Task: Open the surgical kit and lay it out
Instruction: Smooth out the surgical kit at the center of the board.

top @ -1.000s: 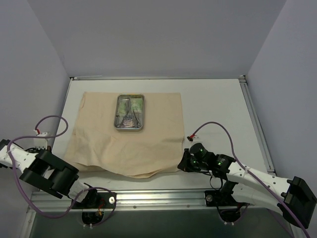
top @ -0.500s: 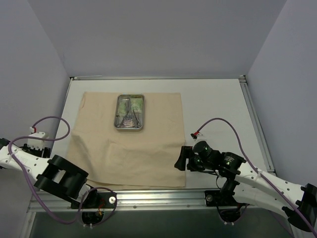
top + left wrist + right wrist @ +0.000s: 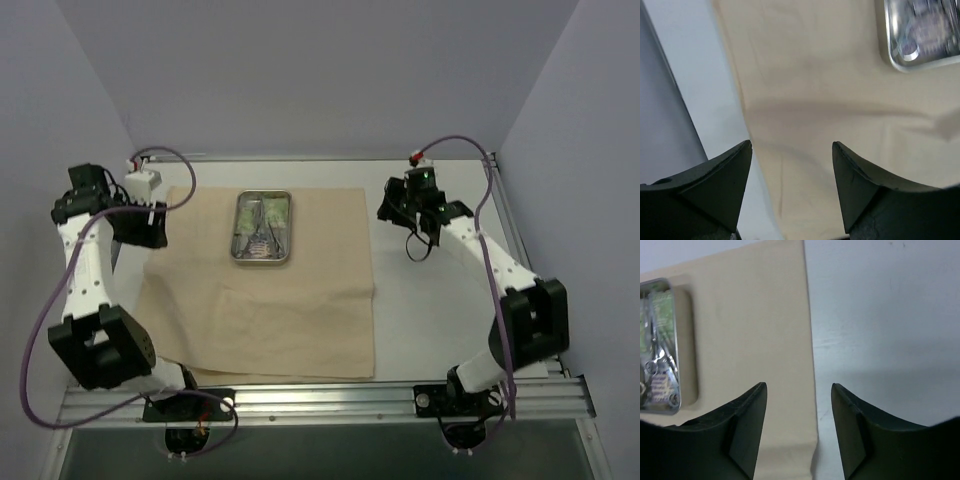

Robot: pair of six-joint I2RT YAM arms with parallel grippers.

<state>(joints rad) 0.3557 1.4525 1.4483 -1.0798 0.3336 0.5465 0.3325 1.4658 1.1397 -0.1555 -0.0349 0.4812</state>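
Observation:
The beige cloth wrap (image 3: 270, 300) lies spread open as a large sheet on the table. The small steel tray (image 3: 262, 226) sits on its far middle and holds scissor-like instruments and green packets. My left gripper (image 3: 150, 230) is open and empty above the cloth's far left edge. The left wrist view shows the cloth (image 3: 840, 100) and a corner of the tray (image 3: 925, 35) beyond my left gripper (image 3: 791, 145). My right gripper (image 3: 392, 208) is open and empty above the cloth's far right edge. The right wrist view shows the cloth (image 3: 750, 330) and the tray (image 3: 660, 345) beyond my right gripper (image 3: 799, 386).
Grey walls enclose the white table (image 3: 450, 270) at the back and on both sides. A metal rail (image 3: 320, 400) runs along the near edge. Purple cables loop from both arms.
Both arms have swung from the cloth's near corners to its far corners. The cloth's near edge, rumpled a second ago, now lies flat and square.

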